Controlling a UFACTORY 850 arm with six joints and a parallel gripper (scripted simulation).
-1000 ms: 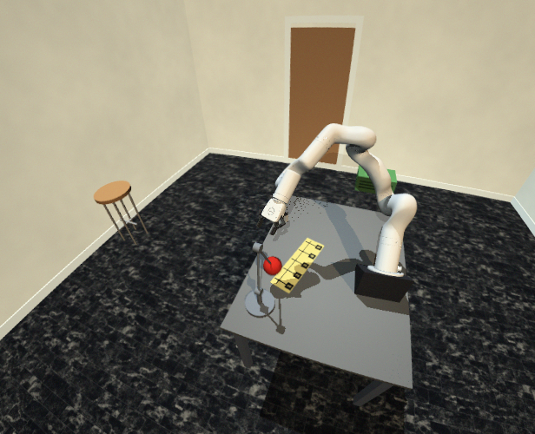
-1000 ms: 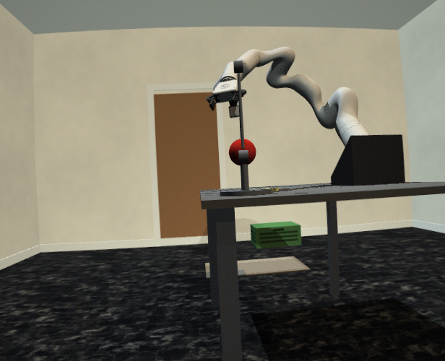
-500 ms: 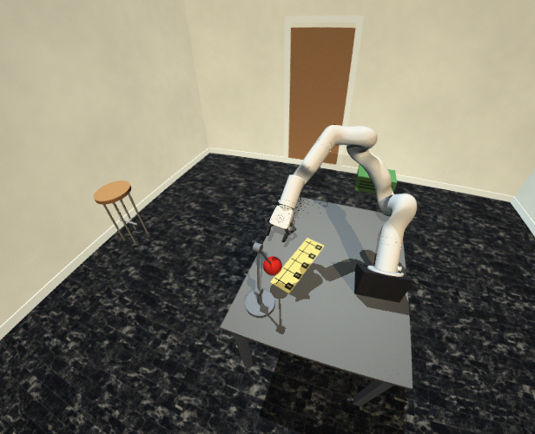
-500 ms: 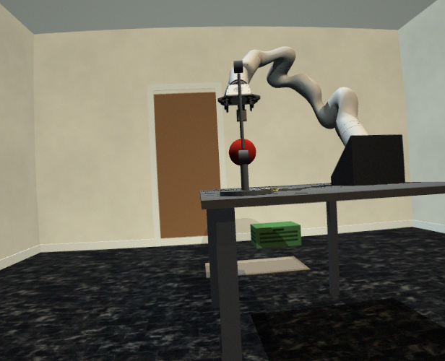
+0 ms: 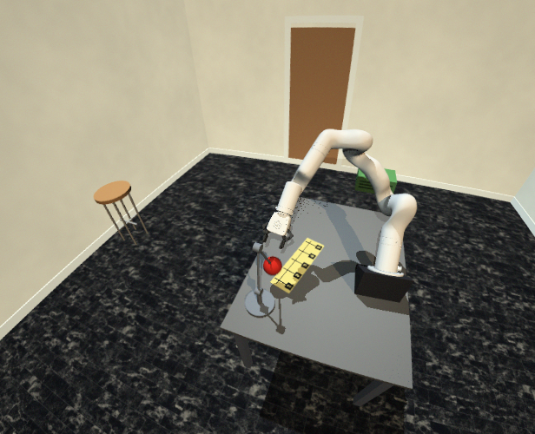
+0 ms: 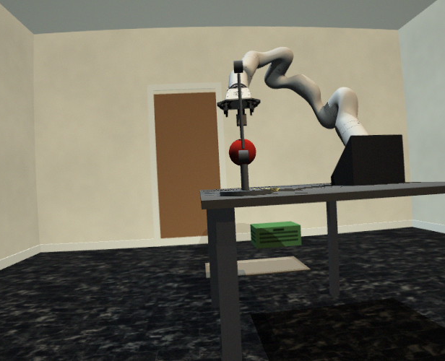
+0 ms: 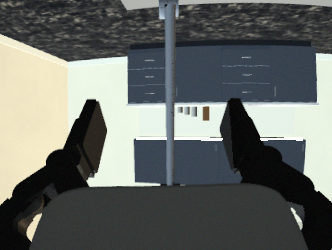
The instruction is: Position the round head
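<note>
The lamp's grey foot disc [image 5: 253,304] [image 6: 227,193] sits on the bench near its corner. Its thin arm rises to an upper joint [image 5: 257,247] [image 6: 238,66]. The red round head [image 5: 272,266] [image 6: 234,153] hangs clear above the bench, near the foot end of the yellow strip [image 5: 293,270] [image 6: 274,189]; I cannot tell which mark is below it. My gripper [image 5: 274,242] [image 6: 238,112] [image 7: 163,114] is open and empty, beyond the upper joint from the foot and higher than the head. In the wrist view a lamp rod [image 7: 170,120] runs upright between the fingers' outlines, farther off.
The grey bench [image 5: 342,326] [image 6: 312,194] carries the arm's black pedestal [image 5: 379,287] [image 6: 374,159] at its other side. A stool [image 5: 112,192] and a green box [image 5: 363,181] [image 6: 276,235] stand on the floor. Blue cabinets [image 7: 220,75] show in the wrist view's background.
</note>
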